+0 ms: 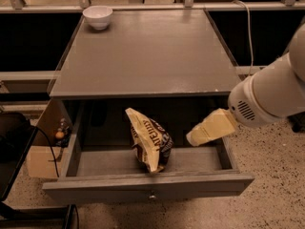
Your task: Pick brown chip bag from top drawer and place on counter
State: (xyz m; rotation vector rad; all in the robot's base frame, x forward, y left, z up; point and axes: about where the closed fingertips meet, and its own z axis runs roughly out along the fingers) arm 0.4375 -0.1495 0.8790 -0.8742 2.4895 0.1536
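Note:
The brown chip bag (148, 140) stands crinkled in the middle of the open top drawer (147, 187), its cream edge facing up and front. The grey counter (145, 54) lies above the drawer. My gripper (194, 138) points left, its cream tip over the right half of the drawer, a short way to the right of the bag and not touching it. The white arm (267, 97) comes in from the right edge.
A small white bowl (97, 16) stands at the counter's back left corner. A cardboard box (45, 142) with small items sits on the floor left of the cabinet. A cable (248, 25) hangs behind the counter at the right. Speckled floor lies to the right.

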